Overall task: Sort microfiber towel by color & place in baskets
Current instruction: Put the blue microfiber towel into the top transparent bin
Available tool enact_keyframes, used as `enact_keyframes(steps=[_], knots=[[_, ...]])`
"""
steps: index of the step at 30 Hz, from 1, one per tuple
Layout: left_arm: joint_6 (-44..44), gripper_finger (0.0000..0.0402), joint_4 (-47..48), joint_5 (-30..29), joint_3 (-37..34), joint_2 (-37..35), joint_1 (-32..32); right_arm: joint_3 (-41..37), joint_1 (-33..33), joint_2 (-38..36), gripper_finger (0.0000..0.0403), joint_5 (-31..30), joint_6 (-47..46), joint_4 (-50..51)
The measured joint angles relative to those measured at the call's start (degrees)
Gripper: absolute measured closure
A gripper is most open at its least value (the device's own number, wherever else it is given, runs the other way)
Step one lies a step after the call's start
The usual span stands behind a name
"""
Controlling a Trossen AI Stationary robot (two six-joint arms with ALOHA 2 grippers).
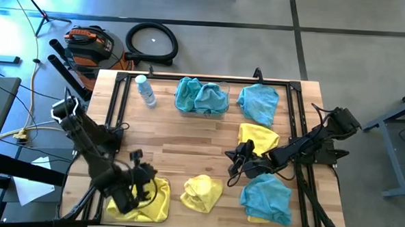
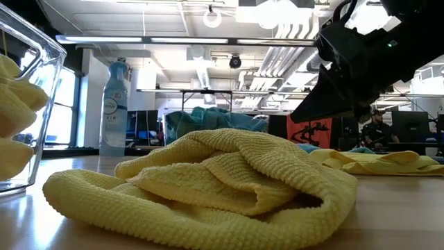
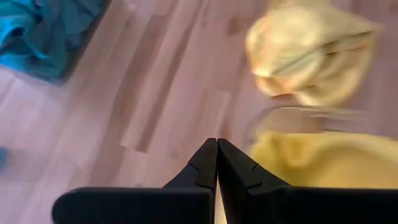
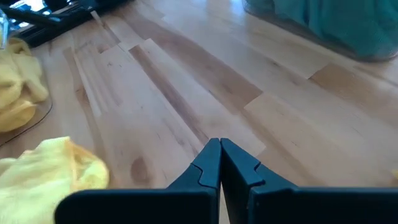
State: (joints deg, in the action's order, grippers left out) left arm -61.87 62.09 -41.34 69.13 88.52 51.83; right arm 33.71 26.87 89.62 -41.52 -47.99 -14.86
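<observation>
Left gripper [image 1: 141,176] over near-left basket [image 1: 159,206] of yellow towels [image 1: 150,208], fingers [image 3: 205,163] together, empty. Right gripper [image 1: 233,158] mid-surface, fingers [image 4: 210,158] together, empty. Far basket [image 1: 225,87] holds 2 teal towels [image 1: 202,96]. Loose yellow towel [image 1: 202,193] near centre; teal towel [image 1: 259,103] far right; teal-on-yellow pile [image 1: 267,197] near right. Bottle [image 1: 146,92] far left on wooden surface [image 1: 181,136].

overhead, table-level, two wrist cameras

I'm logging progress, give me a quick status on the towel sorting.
Left gripper shut, empty, over the yellow basket. Right gripper shut, empty, mid-table. Loose yellow towel and teal towel remain unsorted. Water bottle well aside.
</observation>
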Motion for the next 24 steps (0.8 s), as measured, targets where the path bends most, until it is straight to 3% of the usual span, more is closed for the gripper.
enact_keyframes(steps=[8,10,12,19,24], knots=[[15.6,0.0401,-22.2,2.3,-19.8,-15.0,-6.2,0.2,0.2,0.0,0.0403,4.1,-2.2,-0.1],[19.0,0.0401,-26.8,2.3,-24.5,-19.6,-7.5,2.2,0.3,0.0,0.0403,4.7,-3.5,3.6],[21.4,0.0401,-30.9,2.3,-28.4,-23.9,-8.7,6.4,0.3,0.0,0.0403,6.5,-4.6,12.3],[26.1,0.0401,-38.6,2.1,-37.9,-34.5,-11.5,28.3,0.5,0.0,0.0403,16.2,-15.9,58.0],[23.4,0.0401,-39.2,2.2,-41.3,-36.1,-11.8,37.3,2.2,0.0,0.0403,28.7,-22.1,73.5]])
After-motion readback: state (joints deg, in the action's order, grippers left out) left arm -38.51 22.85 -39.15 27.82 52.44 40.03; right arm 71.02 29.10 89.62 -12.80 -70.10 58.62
